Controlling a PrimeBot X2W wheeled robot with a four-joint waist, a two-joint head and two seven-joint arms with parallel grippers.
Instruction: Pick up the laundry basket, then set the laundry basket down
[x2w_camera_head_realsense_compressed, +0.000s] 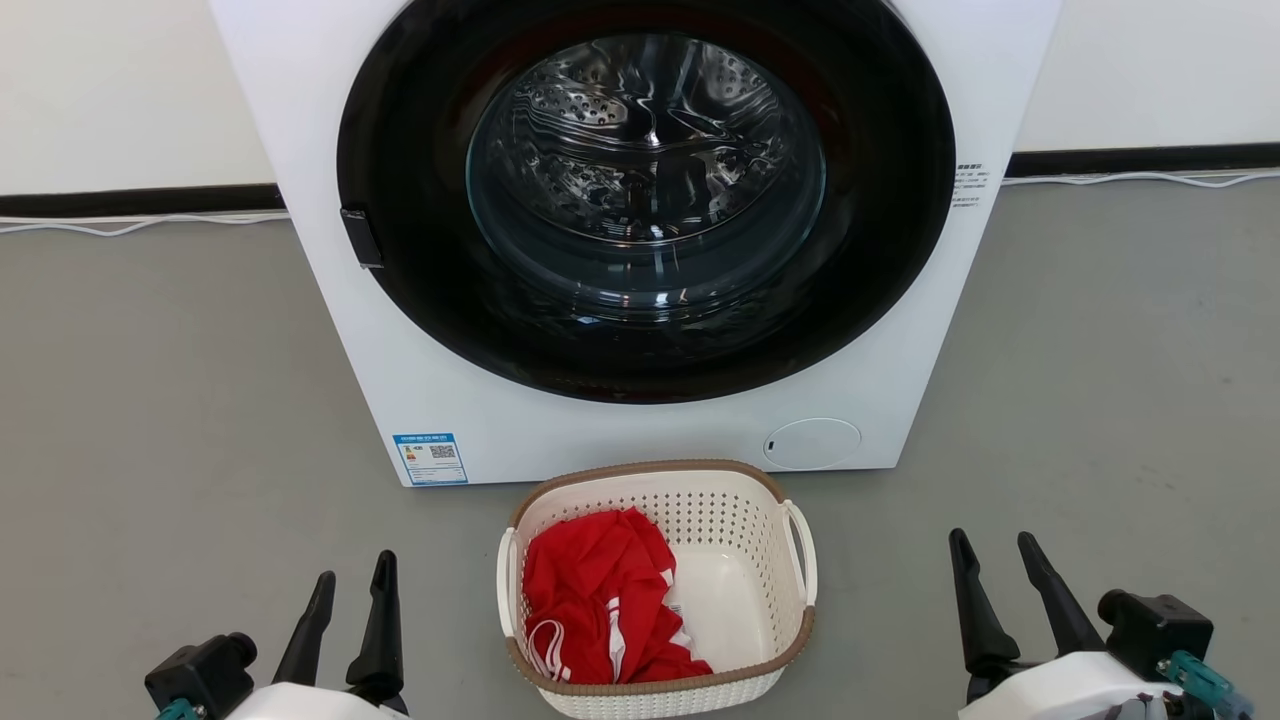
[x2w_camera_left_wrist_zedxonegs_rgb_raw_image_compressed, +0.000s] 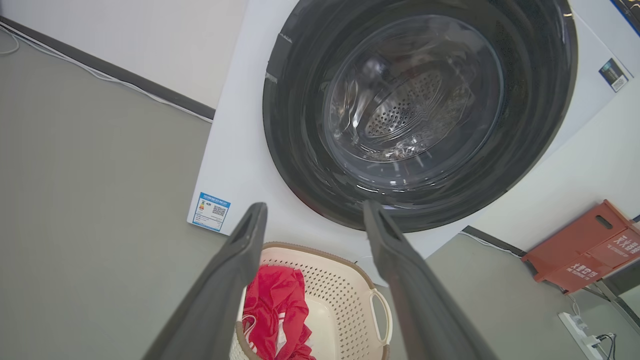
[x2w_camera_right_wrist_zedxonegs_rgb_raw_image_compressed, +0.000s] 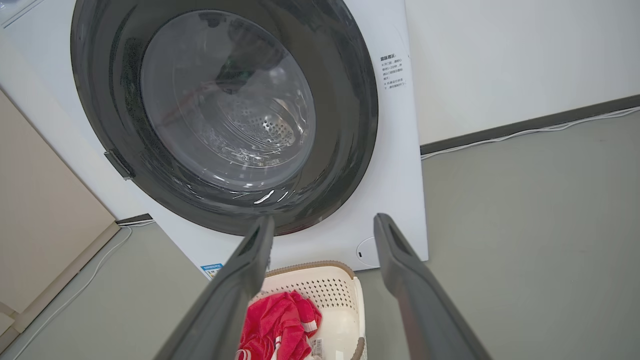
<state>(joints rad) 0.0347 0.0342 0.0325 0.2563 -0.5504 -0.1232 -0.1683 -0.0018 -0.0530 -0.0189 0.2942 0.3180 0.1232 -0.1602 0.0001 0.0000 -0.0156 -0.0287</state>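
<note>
**Laundry basket** (x2w_camera_head_realsense_compressed: 735, 515): cream, perforated, brown rim. It stood on the grey floor (x2w_camera_head_realsense_compressed: 150, 400) just in front of the washing machine (x2w_camera_head_realsense_compressed: 330, 330), below its round glass door (x2w_camera_head_realsense_compressed: 645, 190). Whether it touched the machine could not be told. It sat centred between the two arms, probably so that each could reach one side. Not yet lifted.

**Handles**: two white loops, one on the left side (x2w_camera_head_realsense_compressed: 505, 590) and one on the right (x2w_camera_head_realsense_compressed: 803, 550). These looked like the intended hold for a two-armed lift.

**Contents**: one red garment (x2w_camera_head_realsense_compressed: 590, 590) with white trim, crumpled against the left half. The right half of the bottom was bare, so the load probably weighed a little more on the left.

**Left gripper** (x2w_camera_head_realsense_compressed: 355, 570): fingers spread and holding nothing. It was low at the left, well apart from the basket, with its tips pointing toward the machine.

**Right gripper** (x2w_camera_head_realsense_compressed: 993, 540): likewise spread and holding nothing, low at the right and well apart from the basket.

**Stage, as judged**: a ready stance before the approach. Each gripper would need to move inward to its own handle.

**Risk, as judged**: uneven grips could tilt the basket.
</note>
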